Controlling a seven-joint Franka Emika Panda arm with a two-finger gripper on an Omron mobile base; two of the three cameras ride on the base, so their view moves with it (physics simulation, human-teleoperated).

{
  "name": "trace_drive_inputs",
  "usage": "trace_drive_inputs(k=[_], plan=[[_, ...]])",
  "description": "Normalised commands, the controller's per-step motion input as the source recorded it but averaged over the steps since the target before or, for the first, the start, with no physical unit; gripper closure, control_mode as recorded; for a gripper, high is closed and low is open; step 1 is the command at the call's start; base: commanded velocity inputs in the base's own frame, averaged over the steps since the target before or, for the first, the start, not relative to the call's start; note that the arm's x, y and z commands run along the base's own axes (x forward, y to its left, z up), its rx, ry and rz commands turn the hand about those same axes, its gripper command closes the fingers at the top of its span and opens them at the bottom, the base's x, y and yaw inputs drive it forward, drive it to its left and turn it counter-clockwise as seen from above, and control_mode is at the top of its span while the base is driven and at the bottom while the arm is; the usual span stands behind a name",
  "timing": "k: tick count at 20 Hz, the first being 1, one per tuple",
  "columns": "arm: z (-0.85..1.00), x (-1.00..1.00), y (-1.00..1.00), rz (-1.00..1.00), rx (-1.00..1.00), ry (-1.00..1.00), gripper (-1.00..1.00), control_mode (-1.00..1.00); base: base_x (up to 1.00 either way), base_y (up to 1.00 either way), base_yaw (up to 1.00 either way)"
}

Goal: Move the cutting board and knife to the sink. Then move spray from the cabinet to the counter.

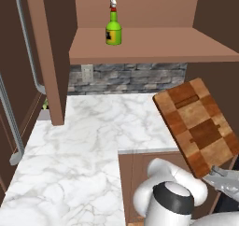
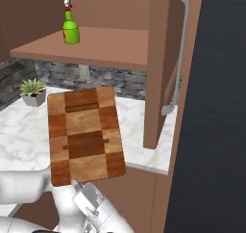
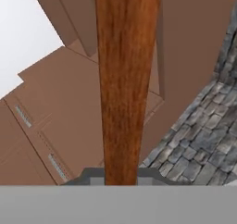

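Note:
My gripper [image 1: 218, 175] [image 2: 78, 185] is shut on the lower edge of the cutting board [image 1: 198, 124] [image 2: 85, 135], a checkered wooden board held tilted in the air above the counter's [image 1: 79, 141] [image 2: 17, 131] front edge. In the hand view the cutting board [image 3: 125, 79] rises edge-on from between the jaws of the gripper [image 3: 120, 177]. The green spray [image 1: 113, 29] [image 2: 70, 28] stands upright on the shelf of the open brown cabinet [image 1: 154, 45] [image 2: 101, 46], well above and behind the board. The knife and the sink are out of view.
An open cabinet door [image 1: 49, 57] [image 2: 161, 58] with a long grey handle hangs down to the counter. A stone backsplash [image 1: 130, 78] runs behind. A small potted plant [image 2: 32, 90] sits at the back. A tall dark panel [image 2: 216, 107] stands on the right.

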Motion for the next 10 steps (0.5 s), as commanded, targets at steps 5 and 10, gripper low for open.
trace_drive_inputs(k=[5,10], plan=[[0.37,0.0,-0.04,0.05,0.05,-0.08,1.0,-1.0,0.0,0.0,0.0],[0.35,-0.14,0.0,0.01,0.01,-0.13,1.0,-1.0,0.0,0.0,0.0]])
